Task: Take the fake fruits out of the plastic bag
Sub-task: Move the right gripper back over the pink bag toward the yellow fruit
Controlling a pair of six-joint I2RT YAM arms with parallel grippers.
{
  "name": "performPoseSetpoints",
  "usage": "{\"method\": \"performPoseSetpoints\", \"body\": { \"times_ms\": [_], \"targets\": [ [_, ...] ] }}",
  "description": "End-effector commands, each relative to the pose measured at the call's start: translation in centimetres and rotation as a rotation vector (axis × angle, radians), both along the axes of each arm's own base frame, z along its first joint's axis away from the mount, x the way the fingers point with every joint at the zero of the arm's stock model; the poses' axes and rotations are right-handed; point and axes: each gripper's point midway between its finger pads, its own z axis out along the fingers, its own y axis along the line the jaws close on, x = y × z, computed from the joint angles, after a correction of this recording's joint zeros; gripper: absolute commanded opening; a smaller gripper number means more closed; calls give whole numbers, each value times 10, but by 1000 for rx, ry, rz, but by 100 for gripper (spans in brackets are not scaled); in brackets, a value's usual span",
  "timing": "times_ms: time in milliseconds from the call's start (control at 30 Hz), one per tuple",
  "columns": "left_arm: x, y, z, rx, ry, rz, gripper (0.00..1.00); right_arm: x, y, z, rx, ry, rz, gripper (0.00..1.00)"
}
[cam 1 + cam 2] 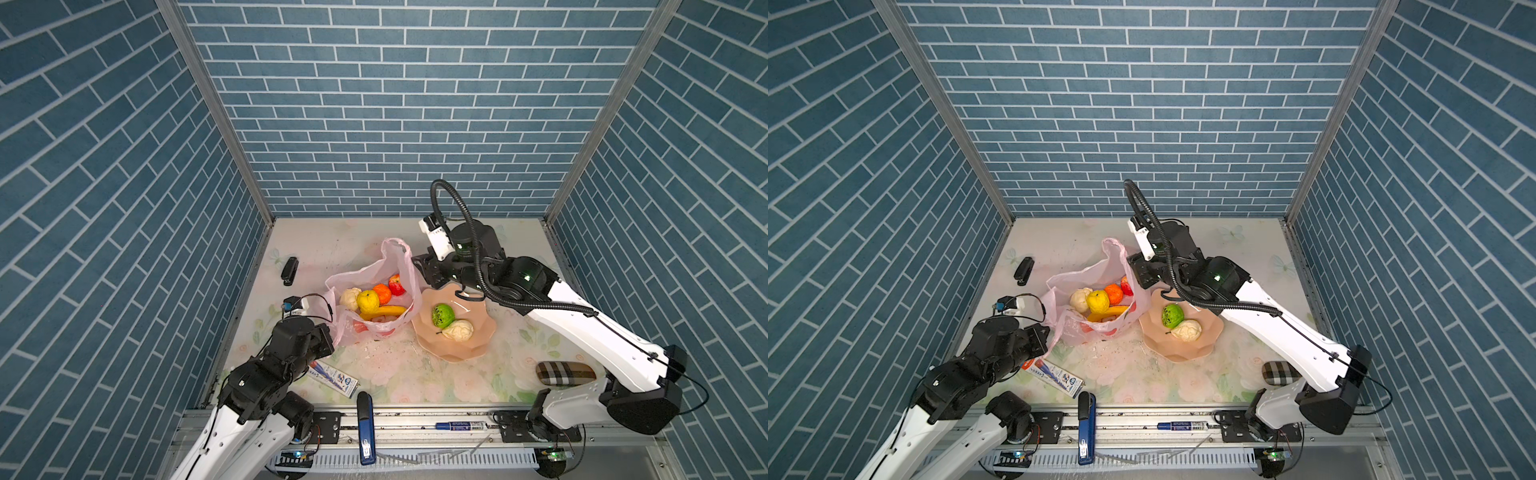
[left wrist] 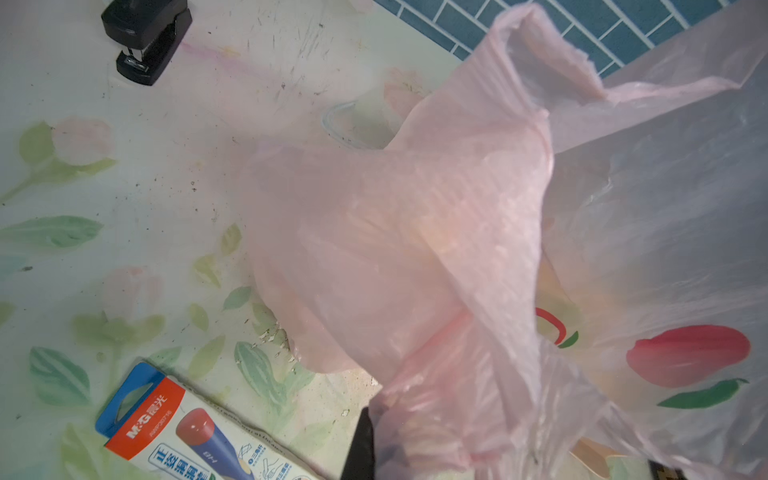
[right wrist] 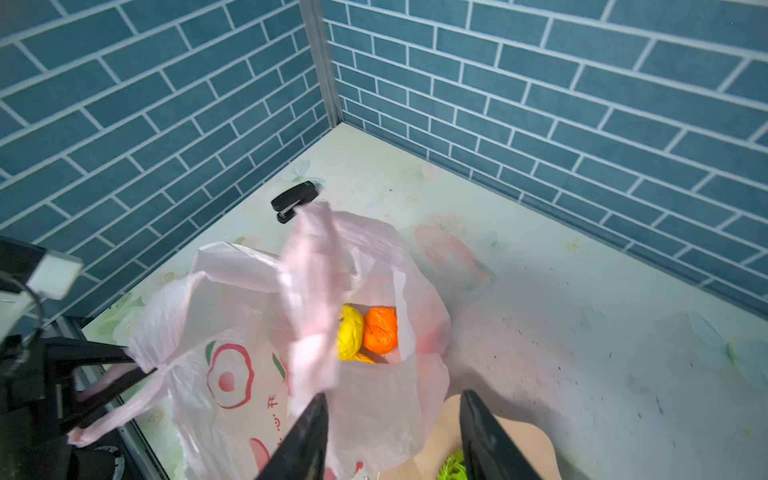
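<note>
The pink plastic bag [image 1: 374, 270] stands open at the table's middle. Inside lie a cream fruit [image 1: 351, 298], a yellow round one [image 1: 368, 301], an orange [image 1: 382, 292], a red one [image 1: 397, 284] and a banana [image 1: 384, 311]. A green ball [image 1: 441, 314] and a second cream fruit [image 1: 457, 330] rest on the peach plate [image 1: 457, 353]. My left gripper [image 2: 376, 419] is shut on the bag's bunched handle at the bag's near-left side. Beside the bag's right rim my right gripper [image 3: 395, 409] hangs open, over the plate's edge, with bag film showing between its fingers.
A black stapler [image 1: 289, 270] lies at the back left. A marker box [image 1: 332, 376] sits near my left arm, and a blue stapler [image 1: 365, 428] and a pen [image 1: 459, 425] lie on the front rail. A checkered pouch [image 1: 565, 372] is at front right. Blue brick walls enclose three sides.
</note>
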Motion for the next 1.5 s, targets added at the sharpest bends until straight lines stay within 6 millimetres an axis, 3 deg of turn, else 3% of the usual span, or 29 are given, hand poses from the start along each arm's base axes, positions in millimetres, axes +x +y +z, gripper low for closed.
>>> {"method": "performPoseSetpoints", "body": {
  "times_ms": [0,233,433,533,767,933,1067,1300,1467],
  "targets": [
    [-5,1,-8,-7,34,5,6,-9,31,10,-75,-90,103,51],
    [-5,-1,-12,-17,42,2,6,-27,79,9,-24,-64,248,51],
    [-8,-1,-13,-32,43,7,6,-25,112,-45,-88,64,298,48],
    [-11,2,-13,-31,43,14,6,-24,114,-50,-90,74,293,47],
    [-8,3,-9,-29,27,16,6,-12,75,-11,-90,-19,183,52],
    [-6,1,-10,-30,25,12,6,-14,54,9,-91,-45,163,52],
    [-4,-1,-7,-38,12,10,6,-16,42,37,-60,-95,152,52],
    [0,-3,-4,-45,-2,7,6,-32,57,74,1,-97,271,48],
    [3,-4,-1,-54,-20,10,6,-36,85,80,34,-62,360,40]
  ]
}}
